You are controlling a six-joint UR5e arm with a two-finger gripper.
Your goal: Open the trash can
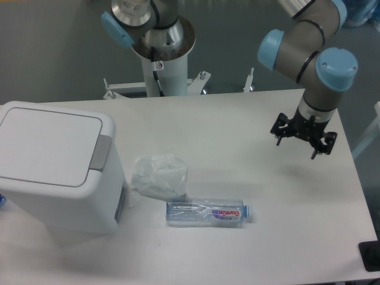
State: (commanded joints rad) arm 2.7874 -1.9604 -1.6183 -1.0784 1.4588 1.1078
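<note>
The trash can stands at the left edge of the counter, lid shut, grey button on its right side, probably so the arm can reach it. The gripper hangs above the counter's right part, well apart from it; fingers wide, holding nothing. Crumpled bag and bottle lie btw. them.
</note>
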